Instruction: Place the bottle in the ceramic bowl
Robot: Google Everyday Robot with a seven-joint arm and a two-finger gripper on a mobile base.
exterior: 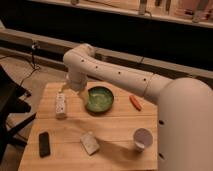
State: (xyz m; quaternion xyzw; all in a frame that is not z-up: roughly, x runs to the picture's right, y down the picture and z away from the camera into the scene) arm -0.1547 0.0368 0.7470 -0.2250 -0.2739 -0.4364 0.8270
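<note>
Dark panelling and a pale ledge run behind a light wooden table [120, 125], with a black chair frame [10, 107] at its left edge.

In the single camera view, the ceramic bowl [99, 99] sits toward the back of the tabletop, round, glossy green and upright. Everything else is placed from it. The bottle [61, 105] lies flat on the wood left of the bowl, clear of its rim, with its narrow cap end pointing away from the camera. It is not in the bowl.

The robot's white arm [112, 74] comes in from the right, passes behind and above the bowl, bends at a rounded elbow and drops down on the bowl's left. The gripper [65, 90] hangs at the end of it, left of the bowl and over the bottle's cap end. The claw is open; whether it is touching the bottle cannot be told.

Right of the bowl lies a small orange carrot-like piece [135, 102]. In front of the bowl and slightly left rests a white sponge-like block [90, 142]. Farther left of that block lies a flat black phone-like slab [44, 144]. In front of the bowl to the right stands a white cup [142, 138].
</note>
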